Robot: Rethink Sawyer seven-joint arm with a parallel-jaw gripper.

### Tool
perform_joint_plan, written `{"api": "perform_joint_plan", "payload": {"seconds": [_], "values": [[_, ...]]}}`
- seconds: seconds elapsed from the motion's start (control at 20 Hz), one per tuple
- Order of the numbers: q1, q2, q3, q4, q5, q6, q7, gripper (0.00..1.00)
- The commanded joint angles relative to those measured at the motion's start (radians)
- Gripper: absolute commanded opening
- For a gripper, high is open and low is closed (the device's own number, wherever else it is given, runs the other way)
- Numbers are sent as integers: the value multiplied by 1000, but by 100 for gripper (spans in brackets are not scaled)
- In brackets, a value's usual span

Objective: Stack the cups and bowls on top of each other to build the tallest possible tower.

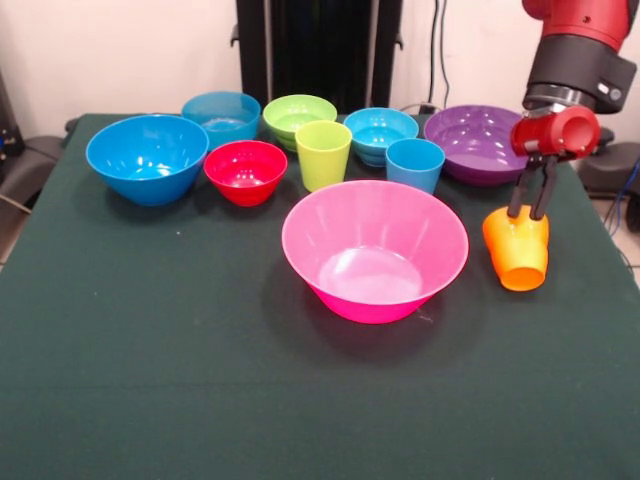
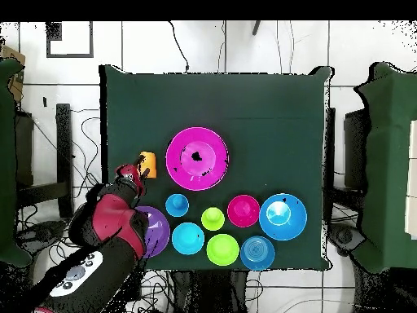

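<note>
Beside empty pink bowl (image 1: 375,250), hand (image 1: 531,212) is above tilted orange cup (image 1: 518,250), its mouth empty

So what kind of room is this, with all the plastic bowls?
Probably a robotics lab. A red and black arm works at a table covered in dark green cloth, cables trail over a tiled floor, and the gripper is above an orange cup beside a pink bowl.
</note>
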State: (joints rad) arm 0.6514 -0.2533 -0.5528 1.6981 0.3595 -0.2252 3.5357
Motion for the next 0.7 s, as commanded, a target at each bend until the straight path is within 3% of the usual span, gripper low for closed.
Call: {"api": "perform_joint_plan", "payload": {"seconds": [0.05, 0.7], "values": [[-9, -3, 152, 41, -40, 55, -2, 100], [-10, -48, 175, 113, -75, 19, 6, 100]]}}
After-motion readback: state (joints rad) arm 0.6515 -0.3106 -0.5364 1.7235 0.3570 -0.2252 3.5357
